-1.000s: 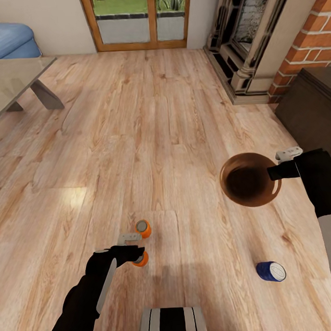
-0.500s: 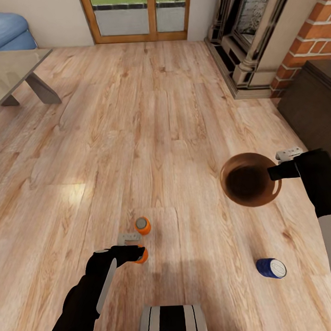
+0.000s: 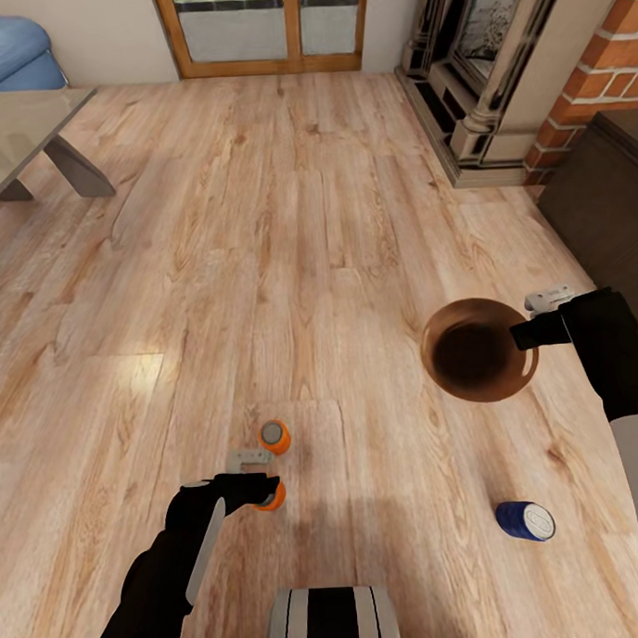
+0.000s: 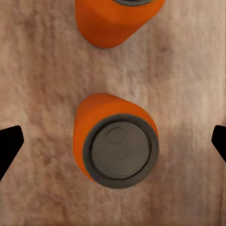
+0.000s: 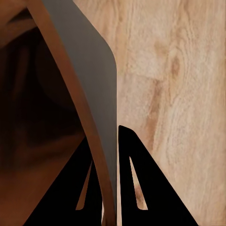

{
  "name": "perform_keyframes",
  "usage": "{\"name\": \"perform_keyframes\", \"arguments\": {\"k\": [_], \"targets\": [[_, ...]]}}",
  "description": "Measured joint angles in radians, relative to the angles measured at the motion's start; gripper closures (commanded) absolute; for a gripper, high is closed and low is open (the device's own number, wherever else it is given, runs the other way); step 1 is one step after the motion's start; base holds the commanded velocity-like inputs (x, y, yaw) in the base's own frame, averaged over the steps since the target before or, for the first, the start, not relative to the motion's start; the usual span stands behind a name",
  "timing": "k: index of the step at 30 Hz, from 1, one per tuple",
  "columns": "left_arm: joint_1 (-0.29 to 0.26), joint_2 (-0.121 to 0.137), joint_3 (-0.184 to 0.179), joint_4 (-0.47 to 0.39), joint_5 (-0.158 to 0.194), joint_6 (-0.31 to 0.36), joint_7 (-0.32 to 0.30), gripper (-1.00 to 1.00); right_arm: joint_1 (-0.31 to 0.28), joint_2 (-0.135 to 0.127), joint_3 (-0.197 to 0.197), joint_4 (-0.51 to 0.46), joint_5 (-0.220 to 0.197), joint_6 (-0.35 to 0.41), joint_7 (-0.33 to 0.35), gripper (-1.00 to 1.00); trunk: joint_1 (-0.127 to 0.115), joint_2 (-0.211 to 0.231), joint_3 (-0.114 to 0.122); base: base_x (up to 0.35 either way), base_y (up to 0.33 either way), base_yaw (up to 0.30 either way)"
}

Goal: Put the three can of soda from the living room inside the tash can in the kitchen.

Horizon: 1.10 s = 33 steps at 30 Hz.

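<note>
My left tool (image 4: 113, 141) is spread wide over an orange can (image 4: 115, 141) standing on the floor (image 3: 305, 217). My right tool (image 5: 110, 165) pinches the bin (image 3: 478, 347) rim. I think I'm picking up the first can. Next I must go lower, then squeeze.

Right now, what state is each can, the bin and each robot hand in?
Nearer orange can: upright on floor, between open fingers.
Farther orange can: upright, free.
Blue can: upright on floor.
Trash can: upright, looks empty.
Left gripper: open.
Right gripper: clamped on trash can rim.
</note>
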Motion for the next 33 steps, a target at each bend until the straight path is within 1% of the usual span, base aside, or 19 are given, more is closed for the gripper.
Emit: {"name": "perform_keyframes", "arguments": {"k": [9, 15, 21, 31, 33], "targets": [[0.0, 0.0, -0.001, 0.0, -0.001, 0.001, 0.001, -1.0, 0.0, -0.001, 0.001, 0.0, 0.002, 0.0, 0.0, 1.0, 0.004, -0.002, -0.035, 0.0, 0.0, 0.0], [0.0, 0.0, -0.001, 0.0, 0.0, 0.001, 0.002, -1.0, 0.0, -0.002, 0.001, 0.0, 0.001, 0.0, -0.001, 1.0, 0.004, -0.002, -0.035, 0.001, 0.0, 0.0], [0.0, 0.0, -0.003, 0.0, -0.001, 0.003, 0.001, -1.0, 0.001, -0.002, 0.001, 0.0, 0.002, 0.0, -0.001, 1.0, 0.004, -0.002, -0.035, 0.109, 0.0, 0.0], [0.0, 0.0, -0.005, -0.001, 0.002, 0.003, 0.001, -1.0, 0.002, -0.001, 0.002, 0.0, 0.002, 0.0, -0.001, 1.0, 0.004, -0.002, -0.035, 0.021, 0.0, 0.0], [0.0, 0.0, -0.005, -0.001, 0.002, 0.003, 0.002, -1.0, 0.003, -0.001, 0.002, 0.0, 0.001, 0.0, 0.0, 1.0, 0.005, -0.003, -0.043, 0.002, 0.0, 0.0]]}}
